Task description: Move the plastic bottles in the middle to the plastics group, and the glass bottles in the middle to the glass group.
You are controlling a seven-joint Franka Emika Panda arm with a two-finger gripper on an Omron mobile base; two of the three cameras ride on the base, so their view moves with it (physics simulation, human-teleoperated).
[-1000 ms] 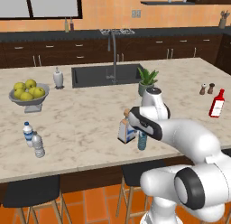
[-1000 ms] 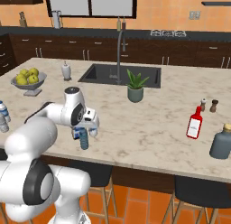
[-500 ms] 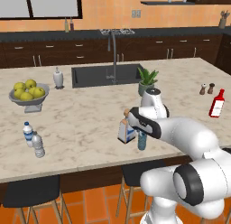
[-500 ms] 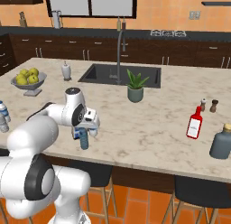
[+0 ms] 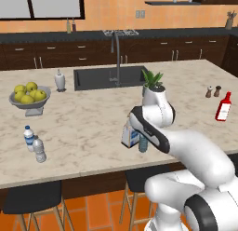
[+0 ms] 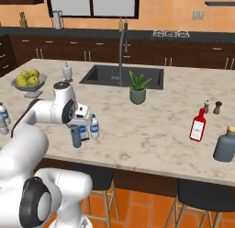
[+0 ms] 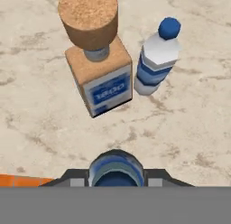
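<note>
So far nothing's sorted: our gripper has jaws either side of the ribbed blue bottle, grip unclear. Cork-stoppered bottle and blue-capped bottle wait just beyond the jaws.

Marble island counter, fruit bowl, potted plant, red bottle, corked bottle, water bottles.

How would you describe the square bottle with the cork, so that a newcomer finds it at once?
On the marble island, look at the front edge, in line with the sink, where three small bottles stand together. The cork-stoppered bottle is the square one with a blue-and-white label. Its fat tan cork sets it apart from the blue-capped water bottle and the slim blue-tinted bottle beside it.
</note>
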